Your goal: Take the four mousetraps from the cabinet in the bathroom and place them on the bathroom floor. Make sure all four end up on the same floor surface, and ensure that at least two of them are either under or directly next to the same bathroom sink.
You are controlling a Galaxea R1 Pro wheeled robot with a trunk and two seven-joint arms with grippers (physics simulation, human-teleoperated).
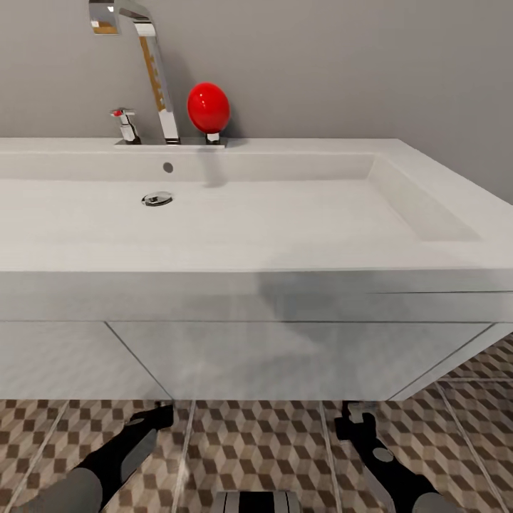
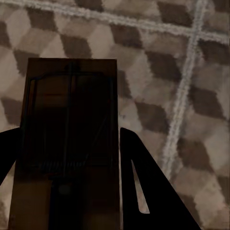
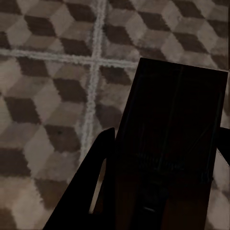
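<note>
My left gripper (image 1: pixel 153 415) hangs low in front of the sink (image 1: pixel 285 214), its tip just at the foot of the white vanity (image 1: pixel 285 356), over the bathroom floor (image 1: pixel 263 442). Along its fingers (image 2: pixel 143 191) I see a mousetrap (image 2: pixel 69 139) lying between them: a dark brown board with thin wire on its face, a finger pressed close on each long side. I have it clamped, and it sits above the cube-patterned tiles, whether touching them I cannot tell.

On the sink's back ledge, to the left of its middle, stands the tall chrome tap (image 1: pixel 153 68), a small lever (image 1: pixel 127 125) beside it and a red egg-shaped knob (image 1: pixel 208 108) on the other side. The chrome drain (image 1: pixel 157 199) lies in the basin below the tap.

My right gripper (image 1: pixel 355 422) is also down by the vanity's foot, toward the sink's right half. Between its fingers (image 3: pixel 91 187) sits a second mousetrap (image 3: pixel 175 139), very dark, tilted a little against the grout lines. I grip it by its sides likewise, above the same tiled floor.
</note>
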